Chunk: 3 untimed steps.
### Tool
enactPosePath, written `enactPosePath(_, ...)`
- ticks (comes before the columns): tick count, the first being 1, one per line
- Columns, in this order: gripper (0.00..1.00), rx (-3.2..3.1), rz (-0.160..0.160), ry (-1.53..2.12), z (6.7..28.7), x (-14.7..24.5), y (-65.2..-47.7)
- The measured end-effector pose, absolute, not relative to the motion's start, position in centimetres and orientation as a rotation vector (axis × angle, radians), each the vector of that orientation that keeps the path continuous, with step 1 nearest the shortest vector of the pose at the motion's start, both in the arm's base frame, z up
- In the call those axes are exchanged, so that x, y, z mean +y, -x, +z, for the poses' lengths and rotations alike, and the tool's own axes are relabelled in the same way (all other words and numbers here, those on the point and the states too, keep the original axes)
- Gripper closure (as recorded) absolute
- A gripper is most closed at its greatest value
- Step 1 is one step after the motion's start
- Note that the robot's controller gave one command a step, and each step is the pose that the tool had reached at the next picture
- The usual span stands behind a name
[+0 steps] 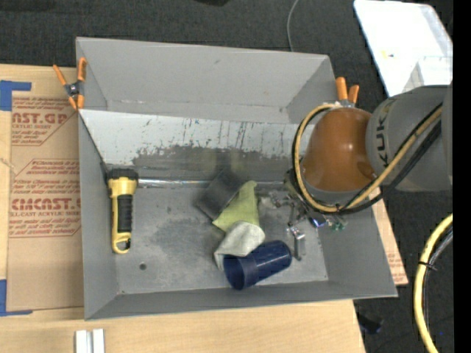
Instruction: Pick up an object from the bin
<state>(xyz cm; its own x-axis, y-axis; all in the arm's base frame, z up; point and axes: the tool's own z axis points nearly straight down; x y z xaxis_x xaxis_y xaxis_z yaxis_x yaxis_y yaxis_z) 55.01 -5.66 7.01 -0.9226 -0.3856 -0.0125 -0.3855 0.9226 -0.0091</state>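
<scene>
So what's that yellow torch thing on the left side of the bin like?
The yellow plastic-looking torch with a black grip band lies flat on the floor of the grey metal bin, close beside its left wall. Its wider head points toward the far side. No other loose thing touches it.

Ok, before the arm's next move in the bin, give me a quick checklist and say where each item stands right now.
1. The tool is inside the bin, at its right side: ok.
2. Something is near the tool: ok, the blue cup lies on its side just left of it.
3. The cup is free of neighbours: not ok, a white cloth lies against it.
4. The torch is out of the way: ok, far left.
5. The tool is open: cannot tell.
</scene>
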Motion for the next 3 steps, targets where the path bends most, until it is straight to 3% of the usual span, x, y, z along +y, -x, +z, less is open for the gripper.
enactPosePath(1, 0.00, 3.100, -0.006, 0.393, 7.0, -5.0, -56.4)
enactPosePath(2, 0.00, 3.065, -0.011, 0.608, 7.0, -2.7, -55.9)
enactPosePath(3, 0.00, 3.060, -0.007, 0.631, 7.0, -2.5, -57.1)
